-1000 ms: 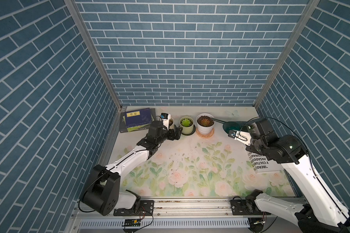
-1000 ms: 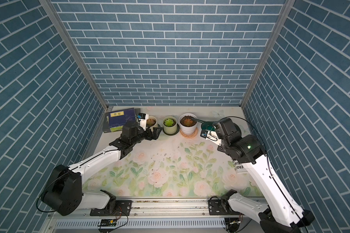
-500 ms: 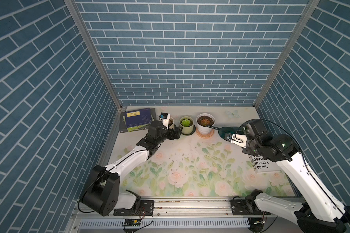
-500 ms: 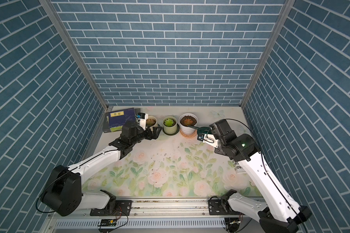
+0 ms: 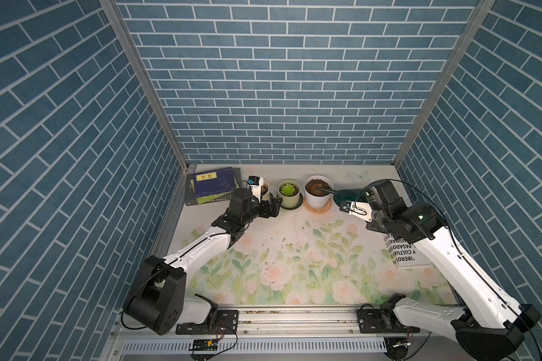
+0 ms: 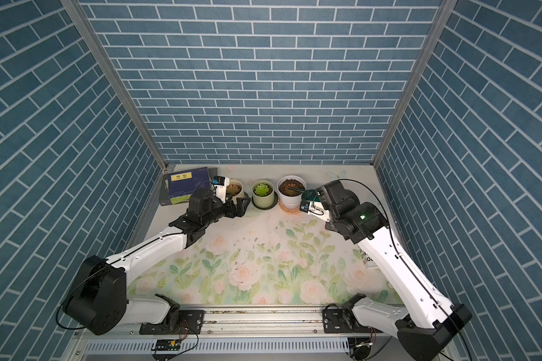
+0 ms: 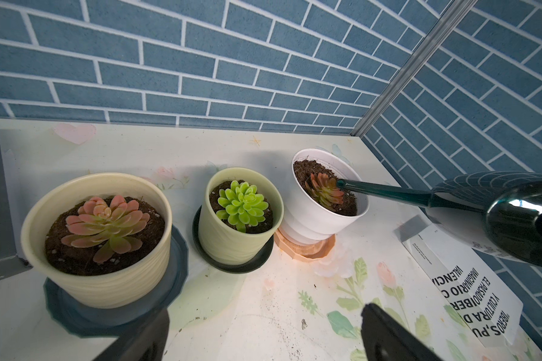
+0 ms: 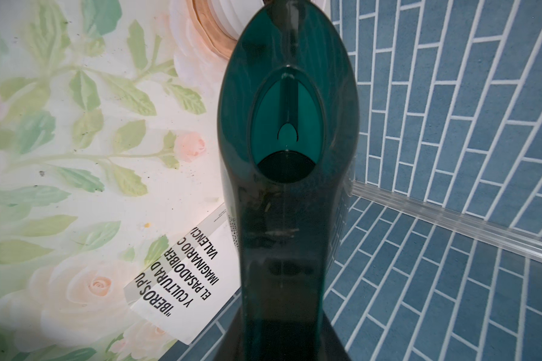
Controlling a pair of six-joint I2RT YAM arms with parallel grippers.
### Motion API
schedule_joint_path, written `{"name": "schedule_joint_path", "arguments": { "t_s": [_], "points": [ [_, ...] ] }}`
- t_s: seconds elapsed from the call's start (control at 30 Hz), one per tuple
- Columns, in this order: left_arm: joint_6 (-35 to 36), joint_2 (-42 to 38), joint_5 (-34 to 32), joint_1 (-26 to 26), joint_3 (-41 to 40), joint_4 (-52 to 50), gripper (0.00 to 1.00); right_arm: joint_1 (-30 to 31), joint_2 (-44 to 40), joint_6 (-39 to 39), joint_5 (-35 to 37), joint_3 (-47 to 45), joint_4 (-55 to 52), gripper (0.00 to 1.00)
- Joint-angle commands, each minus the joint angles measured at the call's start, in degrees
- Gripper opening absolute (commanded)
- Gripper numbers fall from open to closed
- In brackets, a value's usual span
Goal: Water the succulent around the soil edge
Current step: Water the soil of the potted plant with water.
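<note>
Pinched in the right pincer (image 5: 354, 201), the dark-green translucent plastic watering can (image 7: 513, 215) aims its spout (image 7: 385, 192) to the left, over soil (image 7: 302, 173) in the round white pot (image 7: 319, 218).

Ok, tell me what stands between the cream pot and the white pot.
The pale green pot with the green succulent, on its dark saucer, stands between the cream pot and the white pot, clearest in the left wrist view.

Green watering can (image 8: 287, 125) fills the view; printed booklet (image 8: 182, 281) beneath it, seemingly on floral mat (image 8: 75, 125).
</note>
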Motion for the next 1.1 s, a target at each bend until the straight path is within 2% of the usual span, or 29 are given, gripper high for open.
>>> {"name": "schedule_joint_path", "arguments": {
  "t_s": [0.0,0.23,0.6,0.9,1.07],
  "points": [
    [0.0,-0.2,-0.1,-0.3,-0.9,1.1,1.0,0.3,-1.6,-1.5,6.2,-0.4,4.4,0.0],
    [-0.1,0.0,0.0,-0.3,-0.5,1.2,1.0,0.3,-5.3,-1.7,8.1,-0.4,0.6,0.0],
    [-0.8,0.2,0.3,-0.3,-0.5,1.6,1.0,0.3,-8.5,-1.6,2.1,-1.2,-3.6,0.0],
    [-0.8,-0.1,0.0,-0.3,-1.0,1.8,1.0,0.4,-6.5,-2.9,-2.7,-0.8,-1.0,0.0],
    [-0.7,-0.1,-0.1,-0.3,-1.3,1.9,1.0,0.6,-4.1,-5.4,-2.3,-1.0,3.8,0.0]
  ]
}}
